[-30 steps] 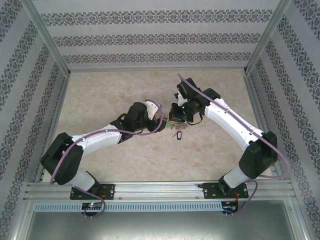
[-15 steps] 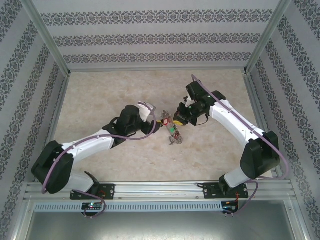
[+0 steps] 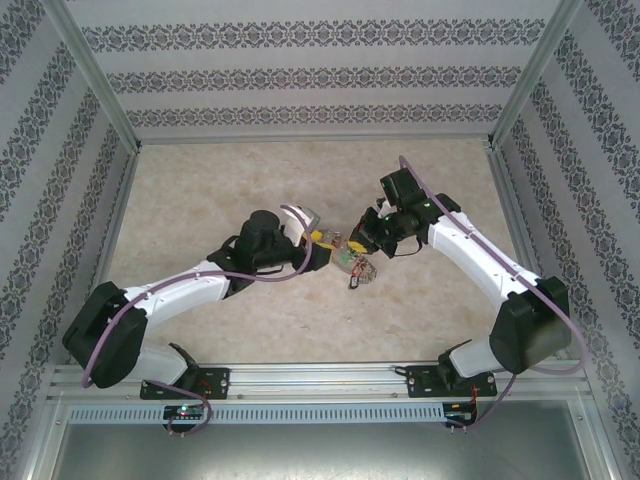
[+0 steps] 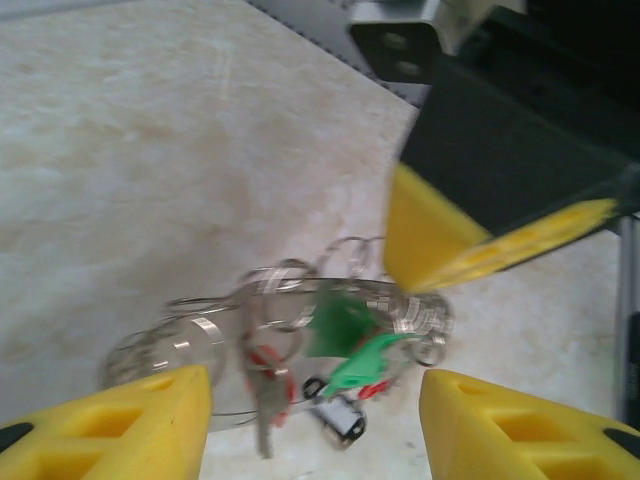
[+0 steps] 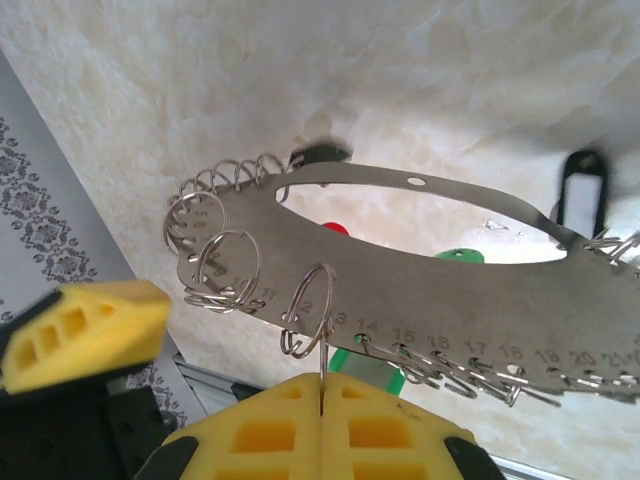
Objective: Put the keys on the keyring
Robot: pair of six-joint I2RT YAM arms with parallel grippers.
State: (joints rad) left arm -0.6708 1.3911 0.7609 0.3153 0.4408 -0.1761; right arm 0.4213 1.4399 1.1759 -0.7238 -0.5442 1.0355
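evidently right gripper (image 5: pixel 322 395) clenched on keyring (image 5: pixel 420 240) edge, lifting it so keys (image 4: pixel 345 325) dangle (green, red); left gripper (image 4: pixel 315 420) unclenched, flanking them.

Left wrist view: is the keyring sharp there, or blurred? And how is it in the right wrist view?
Left wrist view: the keyring and green key are smeared by blur; right wrist view: the keyring is sharp, its stamped numbers readable.
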